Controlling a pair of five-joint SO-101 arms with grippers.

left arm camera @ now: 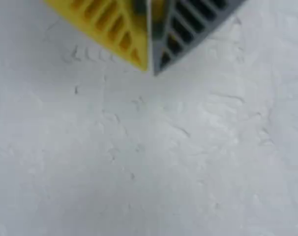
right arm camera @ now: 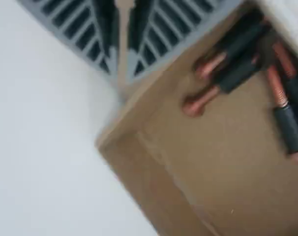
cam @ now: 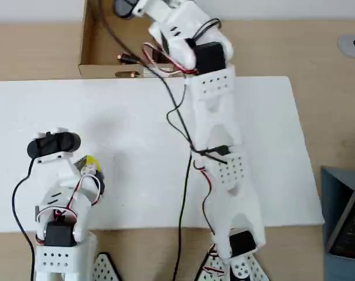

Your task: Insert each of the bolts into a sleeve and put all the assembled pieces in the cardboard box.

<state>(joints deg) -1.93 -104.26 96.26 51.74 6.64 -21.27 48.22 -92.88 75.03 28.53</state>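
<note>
The left claw (left arm camera: 150,69) is closed: its yellow finger and its grey finger meet at the tips with nothing between them. It hangs low over the white mat (left arm camera: 154,162). From above, this claw (cam: 88,165) sits at about 8 o'clock on the mat (cam: 136,146), with its arm folded up close to its base.

The right claw (right arm camera: 122,73) is all but closed. Its 2 grey fingers (right arm camera: 75,24) lie side by side with a thin slit between them, and they grip nothing. It hovers over the corner rim of the cardboard box (right arm camera: 114,147).

Just past that rim, on the box floor, lie the assembled pieces, each a copper-coloured bolt in a black sleeve. I can count 2 together (right arm camera: 223,73) and at least 1 more (right arm camera: 286,113) toward the far wall.

From above, the right arm (cam: 218,129) stretches from 6 o'clock up across the mat, its far end over the cardboard box (cam: 98,70) at 11 o'clock. 1 copper piece (cam: 127,57) shows inside the box. Another (cam: 127,74) sits at the box's near wall, on it or against it, I cannot tell which.

A black cable (cam: 180,193) trails down the mat beside the right arm. The wooden bench (cam: 330,117) shows beyond the mat, and a dark grey object (cam: 344,216) sits at 4 o'clock.
</note>
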